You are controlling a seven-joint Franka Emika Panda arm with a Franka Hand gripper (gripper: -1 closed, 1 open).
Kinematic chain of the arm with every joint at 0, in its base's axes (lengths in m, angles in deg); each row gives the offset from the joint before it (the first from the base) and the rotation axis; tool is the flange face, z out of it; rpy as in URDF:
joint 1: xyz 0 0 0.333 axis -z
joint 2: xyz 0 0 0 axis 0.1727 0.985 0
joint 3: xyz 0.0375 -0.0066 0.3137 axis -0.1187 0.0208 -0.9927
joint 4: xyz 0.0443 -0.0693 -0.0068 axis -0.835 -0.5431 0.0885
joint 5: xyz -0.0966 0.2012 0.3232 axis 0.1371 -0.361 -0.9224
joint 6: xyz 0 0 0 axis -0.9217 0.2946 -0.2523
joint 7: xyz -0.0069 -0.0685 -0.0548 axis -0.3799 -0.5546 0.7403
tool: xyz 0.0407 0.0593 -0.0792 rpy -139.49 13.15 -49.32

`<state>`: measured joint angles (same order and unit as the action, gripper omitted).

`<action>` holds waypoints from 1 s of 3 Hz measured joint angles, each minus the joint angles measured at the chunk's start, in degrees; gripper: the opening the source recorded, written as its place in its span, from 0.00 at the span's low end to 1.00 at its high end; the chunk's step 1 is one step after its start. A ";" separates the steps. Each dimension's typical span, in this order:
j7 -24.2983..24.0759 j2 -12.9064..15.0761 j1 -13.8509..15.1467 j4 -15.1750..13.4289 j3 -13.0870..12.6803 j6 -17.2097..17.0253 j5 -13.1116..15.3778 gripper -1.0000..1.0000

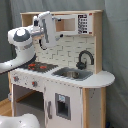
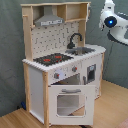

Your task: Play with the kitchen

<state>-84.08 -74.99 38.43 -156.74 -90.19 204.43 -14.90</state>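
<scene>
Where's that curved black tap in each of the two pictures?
First exterior view: the black faucet stands right of centre, behind the sink.
Second exterior view: the faucet sits just right of centre, in front of the brick-tile-patterned back.
Shared landmark: the red-ringed stovetop beside the sink.

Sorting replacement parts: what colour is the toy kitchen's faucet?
Black. The faucet shows best in the second exterior view, arching over the sink.

The kitchen (image 2: 60, 65) is showing white panels and pale wood framing, with a black-and-red stovetop (image 2: 52, 59), a black faucet (image 1: 84, 58), a grey hood (image 2: 48, 21) and a brick-tile-patterned back (image 2: 52, 39). The arm (image 1: 22, 42) is showing white and grey.
</scene>
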 joint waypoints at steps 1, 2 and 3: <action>0.69 1.33 -0.05 2.47 -2.07 0.00 -2.56 1.00; 0.69 1.33 -0.05 2.52 -2.07 0.00 -2.57 0.00; 0.88 2.79 -0.05 3.11 -2.75 0.01 -2.75 0.00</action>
<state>-83.20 -72.20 38.38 -153.63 -92.94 204.44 -17.66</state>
